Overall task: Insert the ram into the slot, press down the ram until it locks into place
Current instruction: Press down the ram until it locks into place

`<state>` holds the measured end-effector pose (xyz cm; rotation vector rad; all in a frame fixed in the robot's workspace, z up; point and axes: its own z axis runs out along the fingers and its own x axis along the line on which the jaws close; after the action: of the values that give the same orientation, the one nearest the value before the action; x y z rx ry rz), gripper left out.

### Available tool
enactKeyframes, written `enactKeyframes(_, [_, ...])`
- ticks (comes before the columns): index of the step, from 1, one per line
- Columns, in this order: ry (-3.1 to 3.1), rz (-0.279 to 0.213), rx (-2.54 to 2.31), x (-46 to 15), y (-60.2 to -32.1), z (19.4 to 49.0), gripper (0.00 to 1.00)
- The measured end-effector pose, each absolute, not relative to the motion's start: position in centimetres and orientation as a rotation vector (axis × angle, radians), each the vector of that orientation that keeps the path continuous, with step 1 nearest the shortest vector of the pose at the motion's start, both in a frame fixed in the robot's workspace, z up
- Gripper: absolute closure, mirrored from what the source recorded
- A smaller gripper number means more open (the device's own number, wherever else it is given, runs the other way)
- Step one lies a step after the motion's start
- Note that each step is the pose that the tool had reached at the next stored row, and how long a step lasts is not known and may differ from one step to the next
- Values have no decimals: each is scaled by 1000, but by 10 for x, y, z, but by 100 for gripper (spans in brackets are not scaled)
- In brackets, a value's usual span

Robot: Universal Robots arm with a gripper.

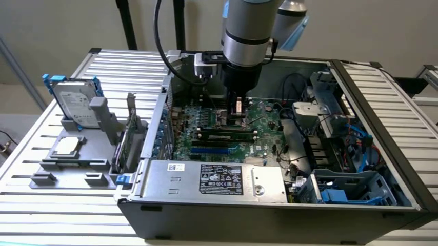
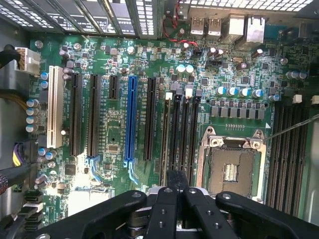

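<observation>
The ram (image 1: 226, 137) is a thin green stick with black chips. It stands on edge in a black slot (image 1: 227, 142) on the motherboard, just behind the blue slot (image 1: 212, 150). In the wrist view the ram (image 2: 165, 139) sits in the outermost slot of a group of parallel black slots (image 2: 185, 134) with pale end clips. My gripper (image 1: 237, 115) hangs shut inside the open computer case, just behind the ram and over the neighbouring slots. Its black fingers (image 2: 177, 181) are pressed together with nothing between them.
A grey power supply (image 1: 219, 177) fills the case's front. Cables and drive bays (image 1: 342, 148) crowd the exterior view's right. A CPU socket (image 2: 232, 169) lies beside the slots. Outside the case stands a fixture with a hard drive (image 1: 72, 102) and a card (image 1: 130, 133).
</observation>
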<state>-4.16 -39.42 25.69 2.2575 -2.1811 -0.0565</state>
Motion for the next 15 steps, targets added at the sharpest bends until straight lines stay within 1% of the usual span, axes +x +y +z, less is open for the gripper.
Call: enactKeyframes(15, [-2187, -71, 2264, -42, -394, 257, 90])
